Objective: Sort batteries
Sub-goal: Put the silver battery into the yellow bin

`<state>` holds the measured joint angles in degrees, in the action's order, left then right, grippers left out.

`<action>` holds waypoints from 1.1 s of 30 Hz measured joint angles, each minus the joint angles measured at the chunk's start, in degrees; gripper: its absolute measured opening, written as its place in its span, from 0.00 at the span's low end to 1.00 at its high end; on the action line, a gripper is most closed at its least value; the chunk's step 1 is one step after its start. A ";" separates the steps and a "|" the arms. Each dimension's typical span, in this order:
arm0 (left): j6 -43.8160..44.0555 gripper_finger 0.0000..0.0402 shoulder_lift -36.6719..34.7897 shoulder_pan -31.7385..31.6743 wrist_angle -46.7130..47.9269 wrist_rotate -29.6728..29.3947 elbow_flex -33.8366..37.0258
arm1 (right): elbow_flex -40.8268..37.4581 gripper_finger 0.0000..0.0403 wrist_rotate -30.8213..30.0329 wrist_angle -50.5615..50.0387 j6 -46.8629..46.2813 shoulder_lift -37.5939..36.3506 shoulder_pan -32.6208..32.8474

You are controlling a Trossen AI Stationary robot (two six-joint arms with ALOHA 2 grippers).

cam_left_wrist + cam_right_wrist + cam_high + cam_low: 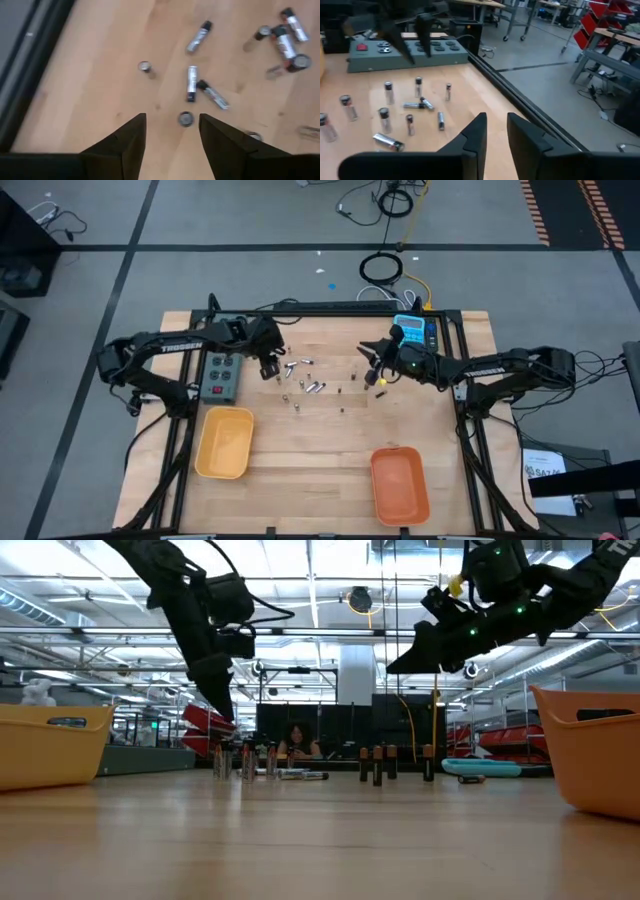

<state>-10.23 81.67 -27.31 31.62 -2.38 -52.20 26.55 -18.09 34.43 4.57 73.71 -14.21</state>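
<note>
The batteries (305, 385) are scattered over the upper middle of the table (320, 460) in the high view, some standing, some lying flat, none in either tray. The left gripper (270, 370) hangs over the left end of the pile, fingers part open with nothing between them, one upright battery showing in the gap on its wrist cam. The right gripper (375, 372) hovers at the right end, fingers parted a little, also empty. The yellow tray (224, 442) sits lower left, the orange tray (399, 483) lower right. The button box (221, 375) is next to the left arm.
</note>
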 joint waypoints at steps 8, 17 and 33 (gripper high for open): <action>-0.63 0.54 1.45 0.44 0.11 0.80 -0.07 | -0.11 0.32 0.46 -4.48 3.08 0.24 -0.46; 0.90 0.53 2.79 0.44 -0.97 2.41 -0.03 | -0.13 0.46 0.46 -5.50 2.48 0.24 -0.47; 0.47 0.46 9.07 -0.53 -9.58 4.08 4.64 | -1.31 0.42 0.48 -5.03 2.07 0.24 -0.41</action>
<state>-9.75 90.74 -27.84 22.04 1.69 -47.55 25.24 -17.61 29.40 6.63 73.95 -14.62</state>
